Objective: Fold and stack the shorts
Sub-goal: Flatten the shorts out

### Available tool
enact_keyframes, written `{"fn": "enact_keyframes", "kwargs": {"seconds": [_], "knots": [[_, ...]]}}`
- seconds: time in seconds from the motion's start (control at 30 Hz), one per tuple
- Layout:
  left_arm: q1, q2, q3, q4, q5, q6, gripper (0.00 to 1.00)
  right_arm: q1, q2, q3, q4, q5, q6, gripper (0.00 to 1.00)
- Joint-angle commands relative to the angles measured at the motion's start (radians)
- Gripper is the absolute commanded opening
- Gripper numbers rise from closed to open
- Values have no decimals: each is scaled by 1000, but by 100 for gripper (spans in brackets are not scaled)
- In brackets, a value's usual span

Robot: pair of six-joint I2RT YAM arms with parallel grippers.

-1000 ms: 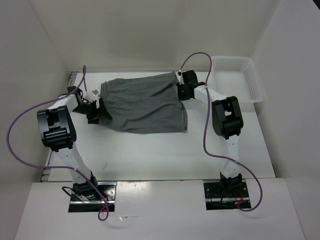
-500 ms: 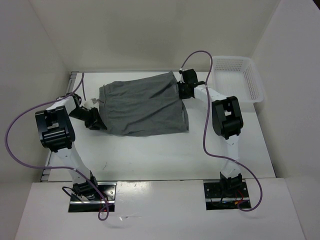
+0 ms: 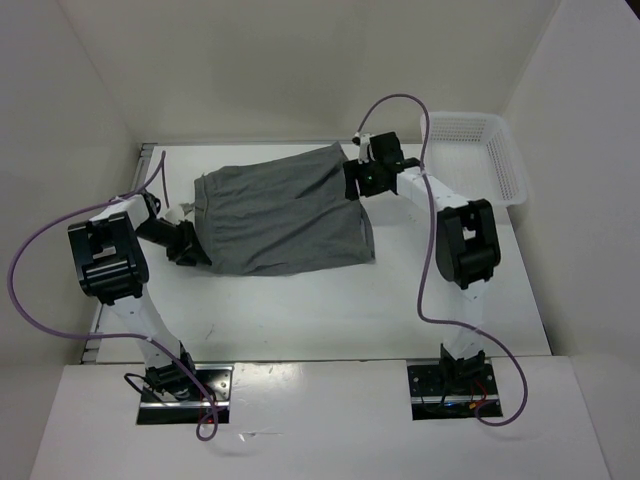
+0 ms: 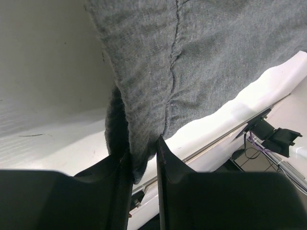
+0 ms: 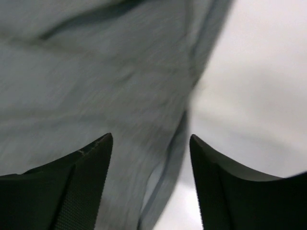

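Note:
The grey shorts [image 3: 280, 210] lie spread on the white table [image 3: 330, 300], folded into a rough rectangle. My left gripper [image 3: 190, 245] is at their near left corner, shut on a bunched fold of the shorts [image 4: 144, 148] between its two black fingers. My right gripper [image 3: 360, 180] hovers at the far right edge of the cloth. In the right wrist view its jaws stand wide apart above the hem of the shorts [image 5: 120, 86], holding nothing.
A white mesh basket [image 3: 475, 155] sits at the far right corner of the table. White walls close in the back and both sides. Purple cables loop from both arms.
The left gripper has shut on the shorts' left corner and drawn it slightly toward the near side. The right gripper has opened, let go of the right edge and lifted off a little.

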Motion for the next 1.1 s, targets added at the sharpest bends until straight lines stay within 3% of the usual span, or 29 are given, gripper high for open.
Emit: {"fn": "enact_keyframes", "kwargs": {"seconds": [0.0, 0.13, 0.33, 0.57, 0.83, 1.0, 1.07], "knots": [[4, -23, -15, -25, 24, 5, 30, -10, -213, -101, -111, -241, -112, 69], [4, -34, -35, -5, 24, 5, 30, -10, -310, -347, -111, -262, -90, 56], [4, -53, -44, -5, 13, 5, 30, -10, -370, -507, -70, -276, -61, 58], [4, -75, -55, -5, -7, 5, 31, -33, -370, -546, 1, -254, 105, 65], [4, -84, -74, -5, -7, 5, 31, -33, -351, -610, 45, -314, 133, 65], [4, -84, -74, -5, -7, 5, 31, -22, -342, -630, 85, -372, 180, 55], [4, -84, -74, -5, -7, 5, 31, -13, -342, -621, 94, -394, 196, 44]]}}
